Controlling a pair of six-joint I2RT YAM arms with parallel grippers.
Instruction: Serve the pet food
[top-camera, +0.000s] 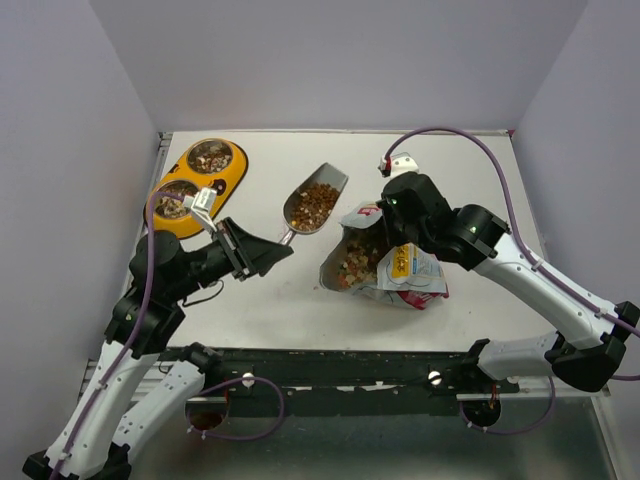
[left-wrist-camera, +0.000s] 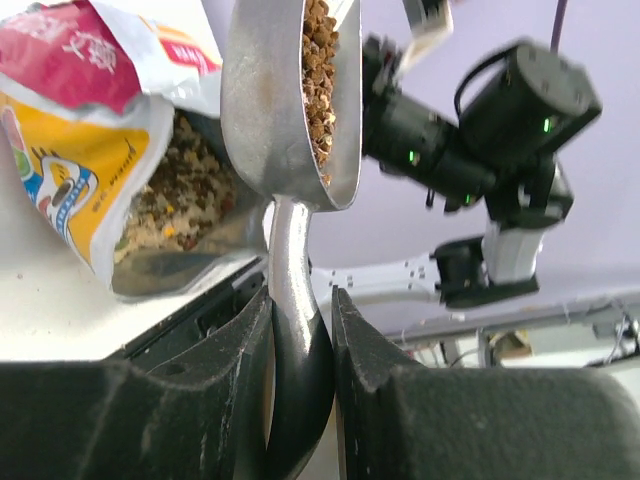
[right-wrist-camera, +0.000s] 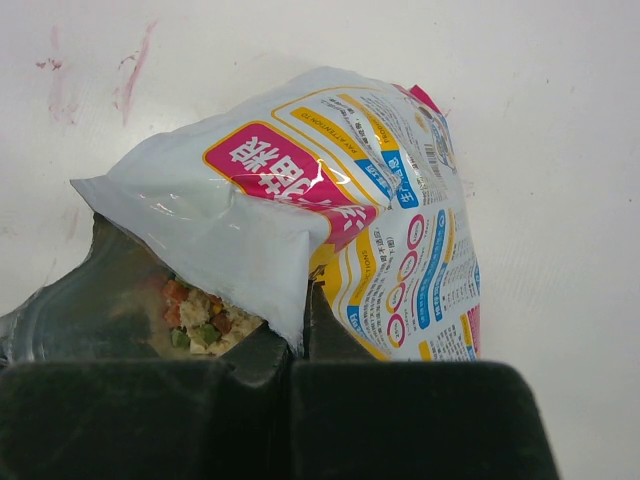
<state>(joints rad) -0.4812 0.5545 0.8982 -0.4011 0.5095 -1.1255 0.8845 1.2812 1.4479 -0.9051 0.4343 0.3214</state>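
A silver scoop (top-camera: 316, 200) heaped with brown kibble (left-wrist-camera: 320, 70) is held level above the table, between the pouch and the bowl. My left gripper (top-camera: 284, 245) is shut on its handle (left-wrist-camera: 290, 290), one finger on each side. The crinkly pet food pouch (top-camera: 392, 268) lies open in the middle of the table, with mixed kibble (top-camera: 356, 262) showing in its mouth. My right gripper (right-wrist-camera: 305, 300) is shut on the pouch's upper edge (right-wrist-camera: 260, 250), holding the mouth open. More of the kibble (right-wrist-camera: 200, 322) shows inside, to the left of the fingers.
The yellow double bowl (top-camera: 238, 165) stands at the far left, with some kibble in both steel cups. My left arm's wrist hangs partly over its near cup (top-camera: 172, 203). Purple walls close in the table on the left, back and right.
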